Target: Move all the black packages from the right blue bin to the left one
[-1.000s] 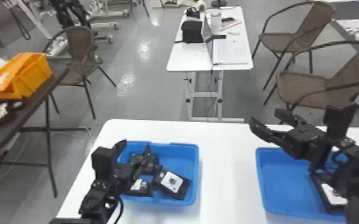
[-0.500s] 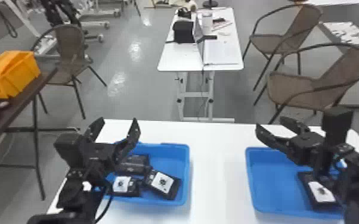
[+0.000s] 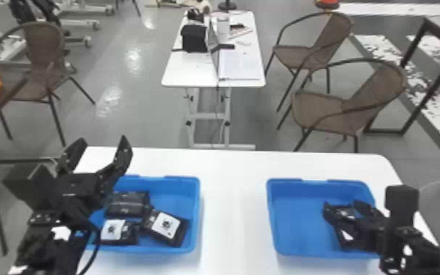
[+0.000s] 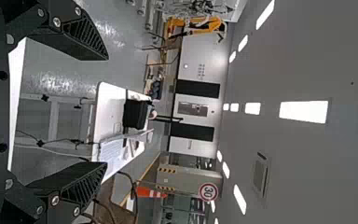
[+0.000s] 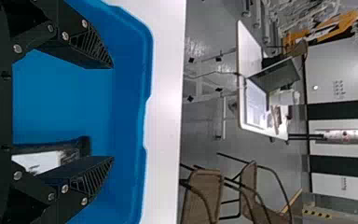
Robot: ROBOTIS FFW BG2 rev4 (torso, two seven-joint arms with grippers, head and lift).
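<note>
Across the near half of my head view, from eight o'clock round to four, stretches the smooth white worktop (image 3: 234, 183), its corner rounded. Past it at twelve I see a narrower white table (image 3: 190, 73) on pale straight legs, with brown woven chairs (image 3: 376, 87) on thin dark frames around two.

Two glossy blue bins, shallow rounded rectangles, sit apart on my worktop: the left bin (image 3: 196, 208) toward seven, the right bin (image 3: 296, 226) toward four. At nine o'clock the black left pincer (image 3: 102, 140) stands spread above the left bin's outer far corner, its ribbed wedges tilted upward. The right pincer (image 3: 341, 204), at four, is spread too, down at the right bin.

Of the packages, I have three boxy black ones in the left bin: a plain dark one (image 3: 127, 204) at its ten o'clock, one (image 3: 131, 234) at eight and a skewed one (image 3: 181, 234) at four, both with pale squarish labels. Another white-labelled black package (image 5: 51, 151) lies in the right bin, beside one side of the right pincer; I can't tell whether they touch.
</note>
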